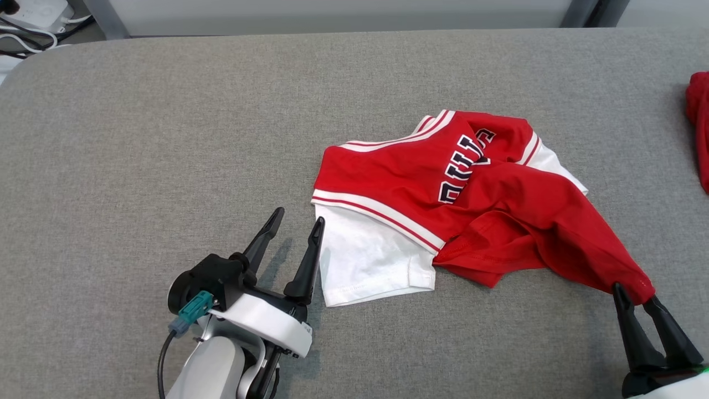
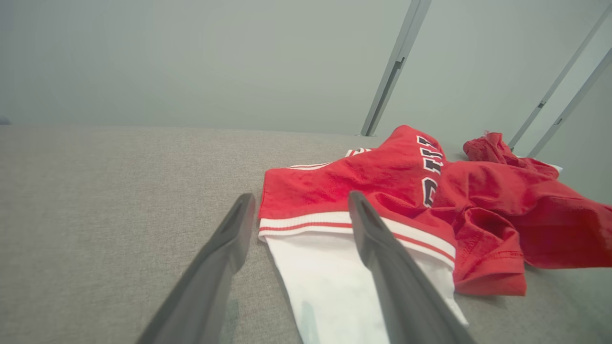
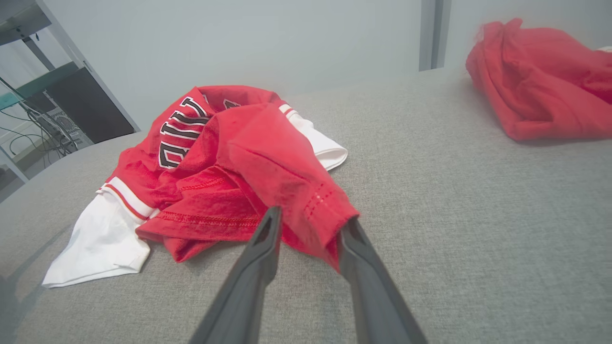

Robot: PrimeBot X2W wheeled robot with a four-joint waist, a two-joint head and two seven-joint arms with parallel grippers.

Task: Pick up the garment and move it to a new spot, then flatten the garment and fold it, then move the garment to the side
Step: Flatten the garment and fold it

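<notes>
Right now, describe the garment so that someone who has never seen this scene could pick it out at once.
On the grey table, look just right of the middle. The garment lies crumpled there: a red jersey with white sleeves. Striped red-and-white trim and dark block lettering set it apart from the other red cloth at the right edge, which shows neither.

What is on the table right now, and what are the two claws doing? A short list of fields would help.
surface: grey table
garment: jersey, red and white, crumpled mid-table
other: red cloth at the right edge
left gripper: open, by the white sleeve
right gripper: fingers either side of the jersey's red end; grip unclear
folding: not yet done
</notes>
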